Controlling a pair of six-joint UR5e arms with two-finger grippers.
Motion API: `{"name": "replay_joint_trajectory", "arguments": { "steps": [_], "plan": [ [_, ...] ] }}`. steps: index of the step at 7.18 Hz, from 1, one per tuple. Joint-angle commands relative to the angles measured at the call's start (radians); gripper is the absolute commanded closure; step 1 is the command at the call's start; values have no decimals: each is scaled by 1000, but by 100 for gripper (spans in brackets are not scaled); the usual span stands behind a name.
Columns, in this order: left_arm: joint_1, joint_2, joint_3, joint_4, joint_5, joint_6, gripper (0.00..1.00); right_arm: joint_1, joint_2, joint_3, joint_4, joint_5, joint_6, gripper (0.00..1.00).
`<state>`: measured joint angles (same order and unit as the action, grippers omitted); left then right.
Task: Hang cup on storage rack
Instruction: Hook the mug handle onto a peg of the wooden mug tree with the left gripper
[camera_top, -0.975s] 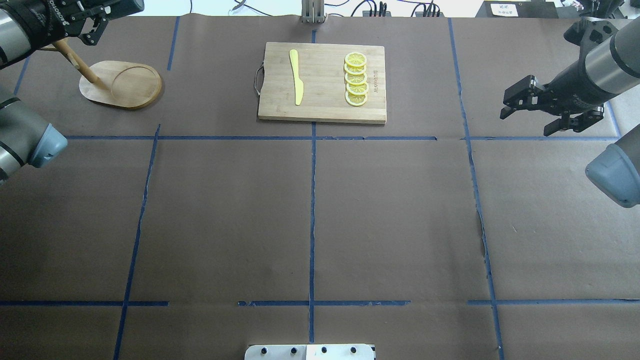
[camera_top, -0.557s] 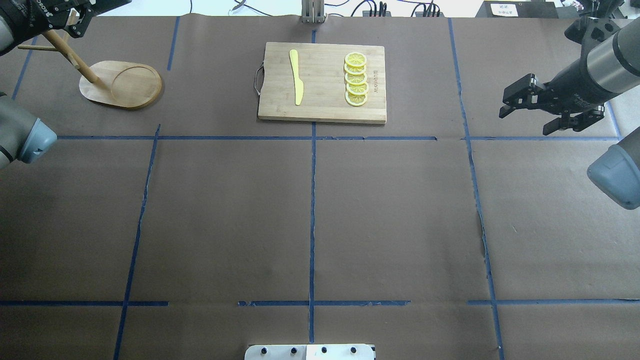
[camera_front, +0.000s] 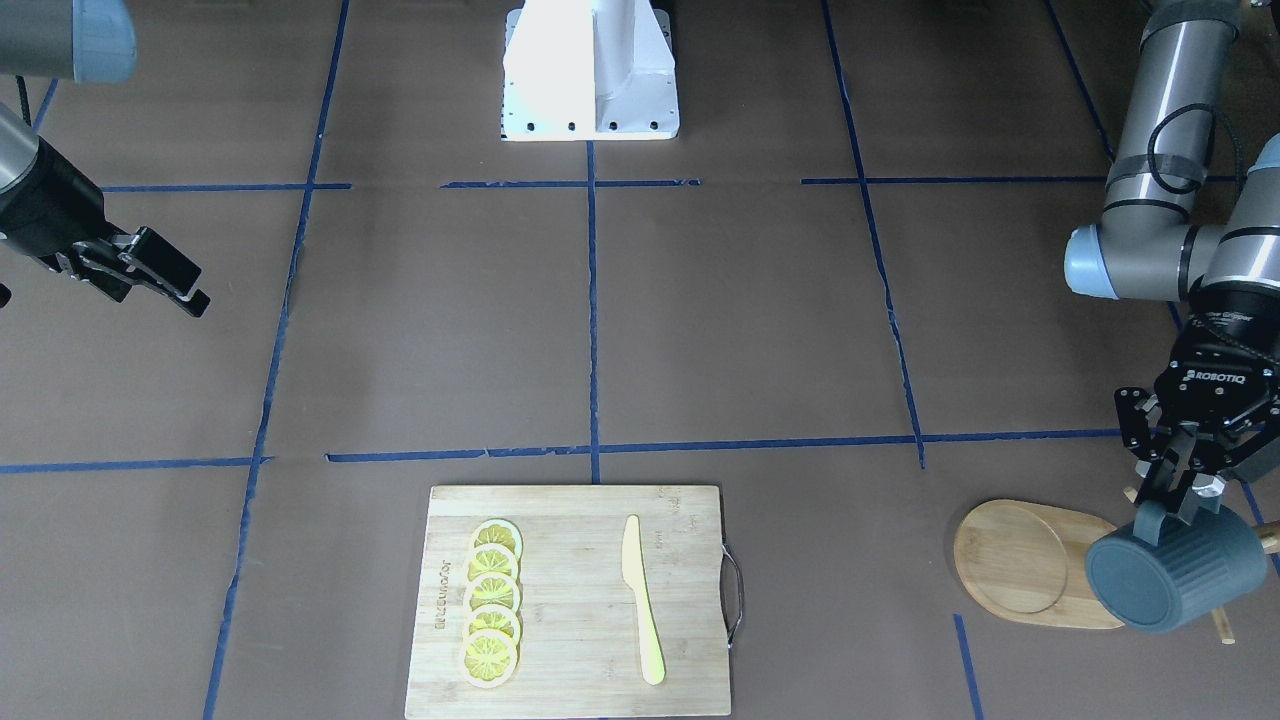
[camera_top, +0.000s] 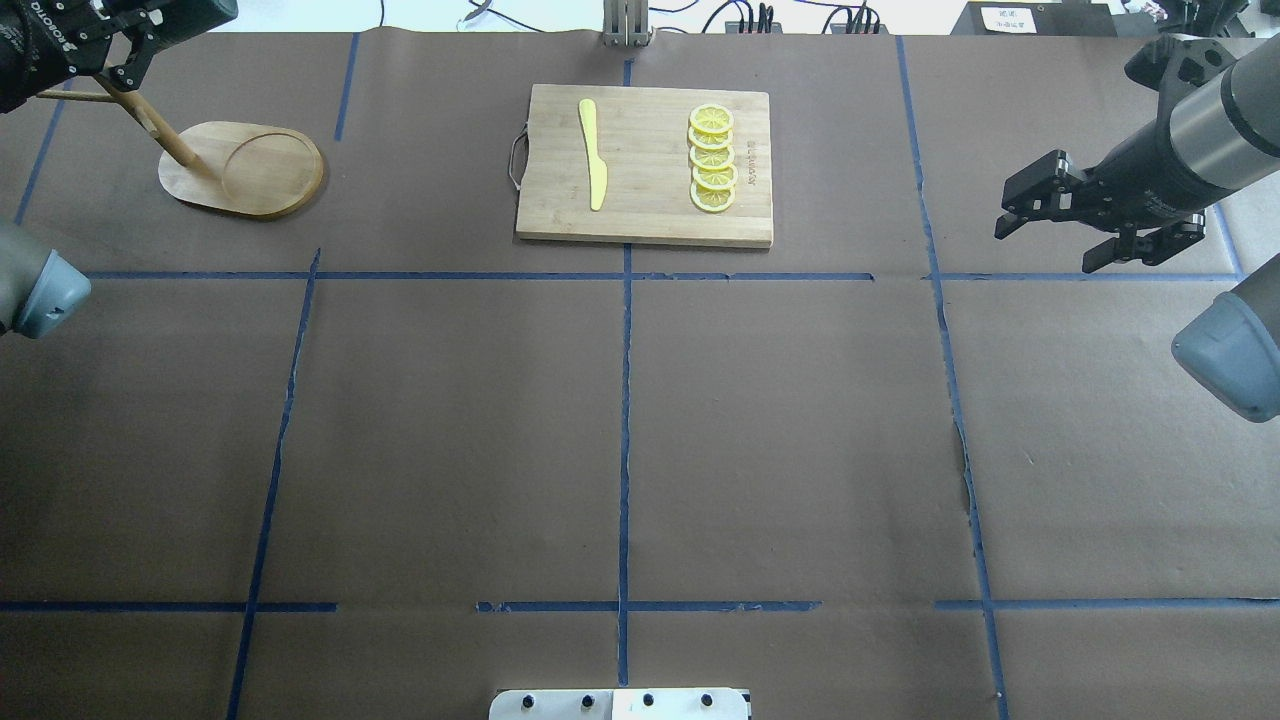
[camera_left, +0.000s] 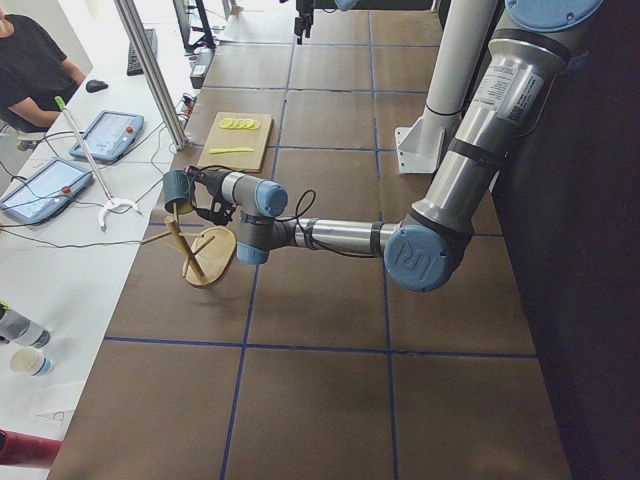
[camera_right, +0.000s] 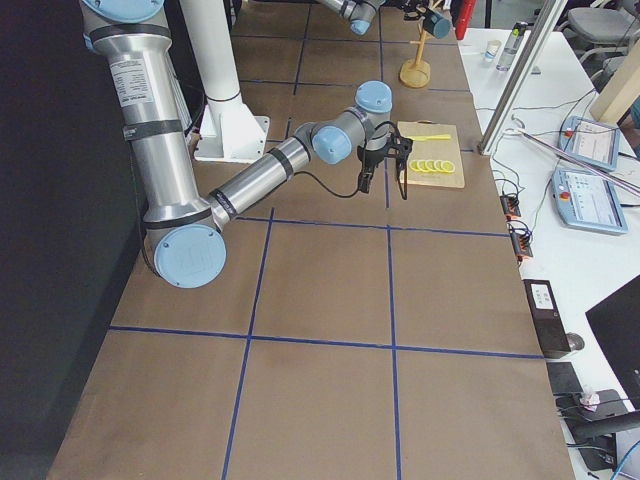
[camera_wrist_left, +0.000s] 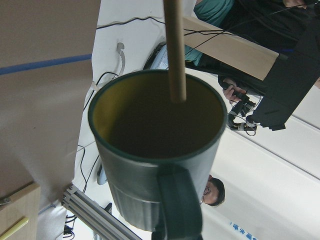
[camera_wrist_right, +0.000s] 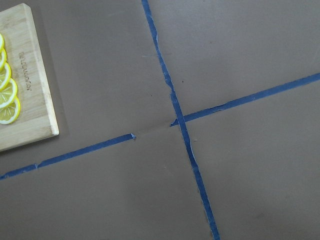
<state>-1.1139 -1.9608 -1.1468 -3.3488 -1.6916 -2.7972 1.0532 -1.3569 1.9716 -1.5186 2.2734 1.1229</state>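
Since our left gripper (camera_front: 1183, 500) clamps the cup (camera_front: 1175, 585) by its handle at lower right, the mouth faces the storage rack (camera_front: 1010, 560) peg. The right gripper (camera_top: 1045, 247) waits, jaws apart.

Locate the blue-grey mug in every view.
Front-facing: cup lower right.
Overhead: cup top-left corner, mostly cropped.
Exterior left: cup left of centre.
Exterior right: cup top edge, tiny.
Left wrist: cup fills centre.
Right wrist: not in it.
Landmark: storage rack oval base, beside it.
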Motion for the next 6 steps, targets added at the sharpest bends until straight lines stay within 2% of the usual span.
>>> {"name": "replay_joint_trajectory", "arguments": {
  "steps": [1, 3, 4, 5, 6],
  "plan": [
    [-24, 2, 66, -53, -40, -2, 94, -12, -2, 3, 0, -2, 0, 0],
    [-44, 2, 82, -55, -68, -2, 91, -24, -5, 4, 0, -18, 0, 0],
    [-46, 3, 90, -63, -77, -1, 71, -25, -5, 9, 0, -18, 0, 0],
    [-46, 3, 91, -70, -79, 1, 34, -28, -4, 10, 0, -18, 0, 0],
    [-46, 5, 91, -83, -79, 2, 0, -29, -4, 10, 0, -18, 0, 0]
  ]
}}
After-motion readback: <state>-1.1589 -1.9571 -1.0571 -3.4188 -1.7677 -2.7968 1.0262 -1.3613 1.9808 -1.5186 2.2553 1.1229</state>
